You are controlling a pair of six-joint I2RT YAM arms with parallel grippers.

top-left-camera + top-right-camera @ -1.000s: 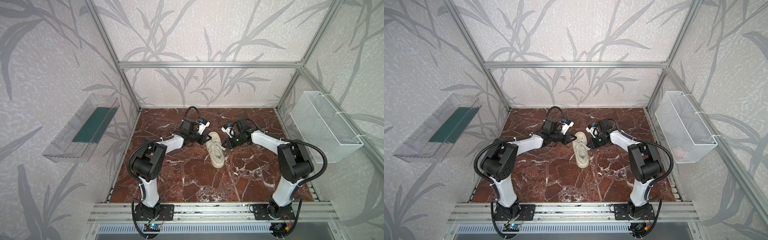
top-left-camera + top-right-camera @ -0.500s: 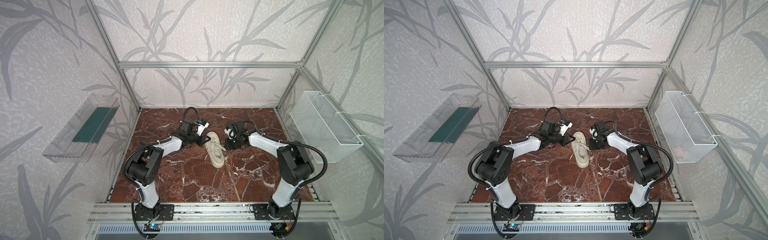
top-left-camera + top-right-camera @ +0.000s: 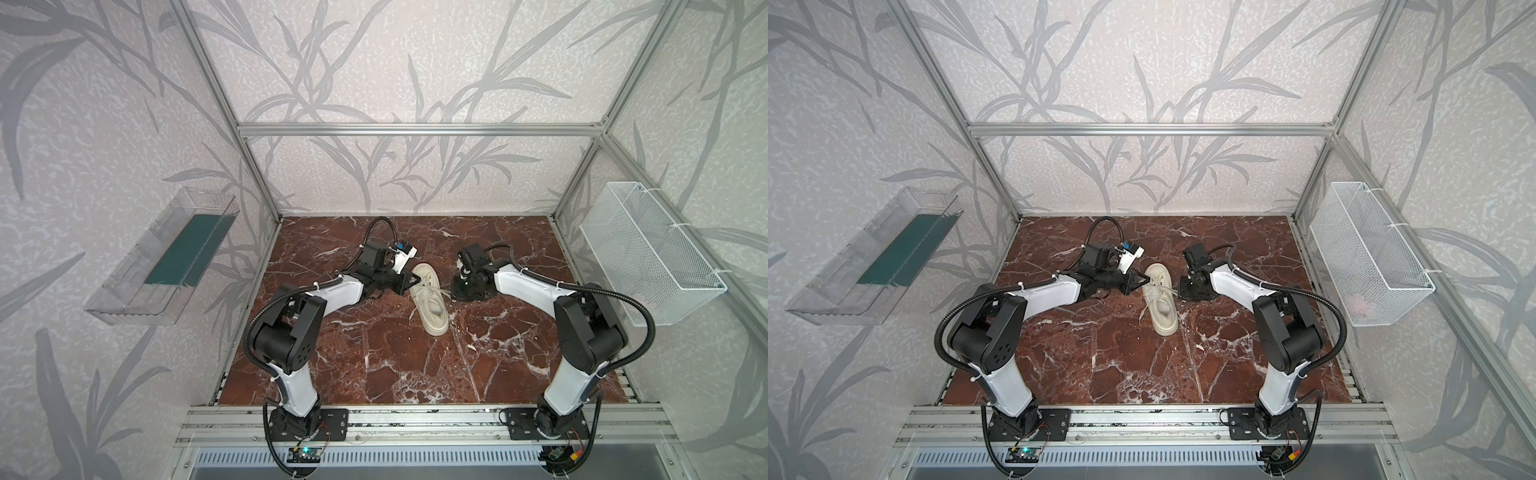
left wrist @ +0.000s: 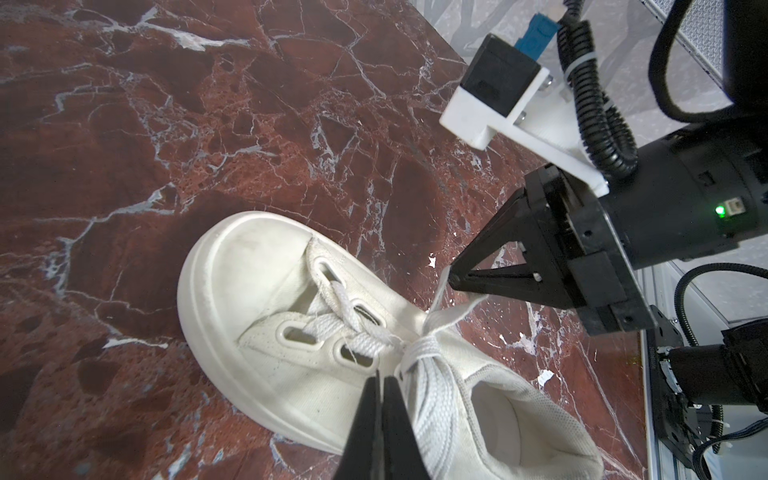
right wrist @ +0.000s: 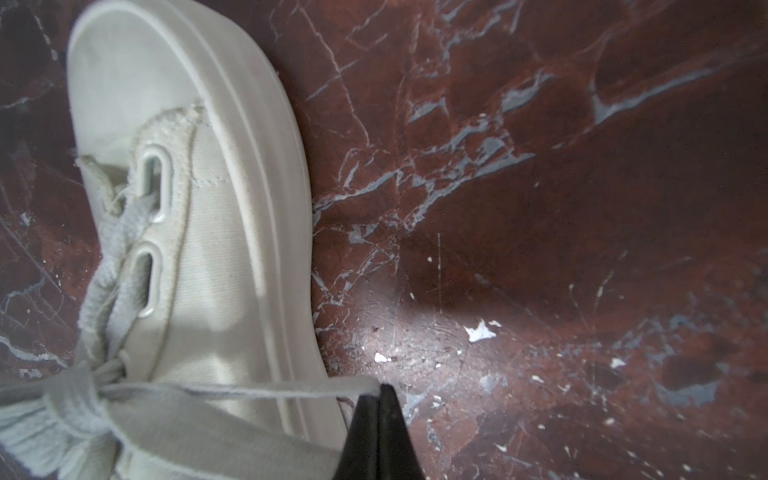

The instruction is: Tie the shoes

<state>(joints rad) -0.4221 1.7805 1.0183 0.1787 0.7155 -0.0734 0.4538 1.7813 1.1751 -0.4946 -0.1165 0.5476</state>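
A cream shoe (image 3: 430, 300) (image 3: 1160, 302) lies on the marble floor, toe toward the back wall. Its laces meet in a knot (image 4: 419, 347) over the tongue. My left gripper (image 3: 409, 282) (image 3: 1144, 279) (image 4: 380, 379) is at the shoe's left side, shut on a lace beside the knot. The pinch itself is mostly hidden by the fingers. My right gripper (image 3: 451, 293) (image 3: 1179, 293) (image 5: 380, 388) (image 4: 451, 282) is at the shoe's right side. It is shut on a lace loop (image 5: 249, 388) that runs taut from the knot. A loose lace end (image 3: 411, 318) trails left of the shoe.
A clear tray (image 3: 166, 257) with a green insert hangs on the left wall. A white wire basket (image 3: 648, 253) hangs on the right wall. Aluminium rails (image 3: 415, 419) cross the front edge. The brown marble floor (image 3: 374, 357) stretches in front of the shoe.
The right wrist has turned and drawn slightly away from the shoe and its tip has shifted slightly. The left gripper has edged a little. Both stay shut and the shoe has barely moved.
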